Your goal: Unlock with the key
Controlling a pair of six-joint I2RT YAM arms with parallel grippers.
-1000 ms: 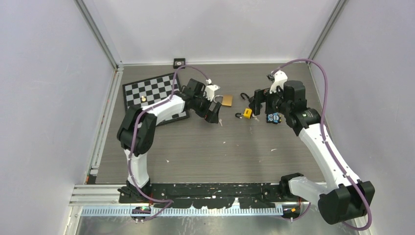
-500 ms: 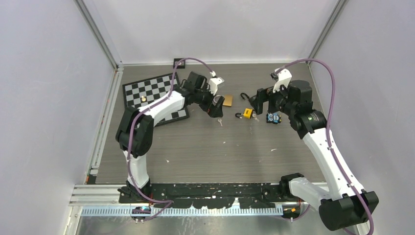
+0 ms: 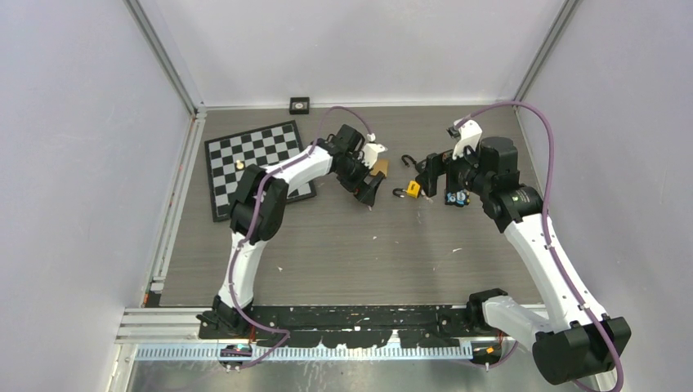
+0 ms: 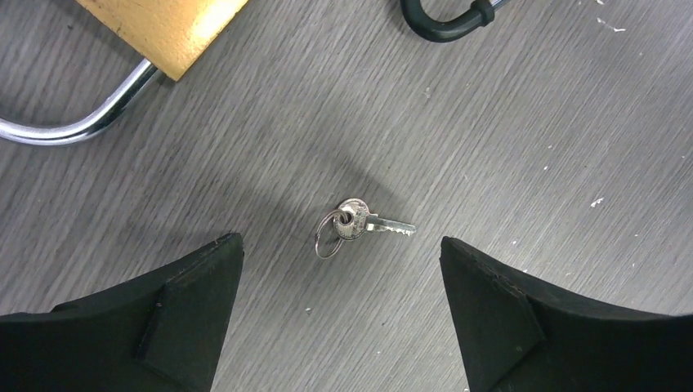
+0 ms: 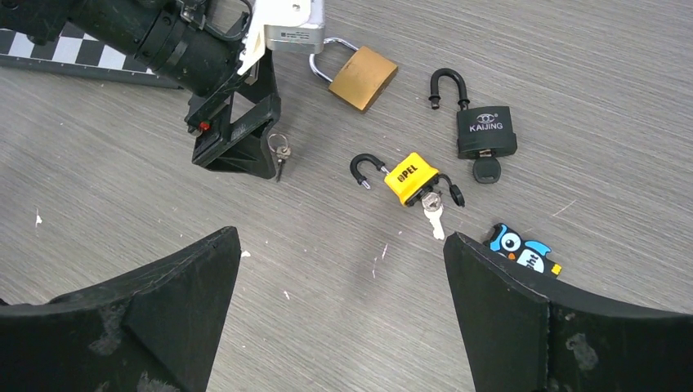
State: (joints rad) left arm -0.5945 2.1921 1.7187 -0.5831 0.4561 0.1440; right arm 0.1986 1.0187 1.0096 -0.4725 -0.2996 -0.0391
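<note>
Left gripper (image 4: 339,243) spread wide, empty; black wedge fingers straddle small silver key (image 4: 364,226) with wire ring, flat on grey wood-grain table (image 4: 531,122), untouched. Brass padlock (image 5: 364,77) just beyond, shackle curved steel. Rightward: boxy yellow padlock (image 5: 411,178), matte black padlock (image 5: 485,132). Right gripper (image 5: 342,238) gaping, empty.

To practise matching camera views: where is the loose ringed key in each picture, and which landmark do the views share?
Top external: key mid-table, beside left gripper.
Left wrist: centre of frame.
Right wrist: upper left of centre.
Shared landmark: brass padlock, in all three.
</note>
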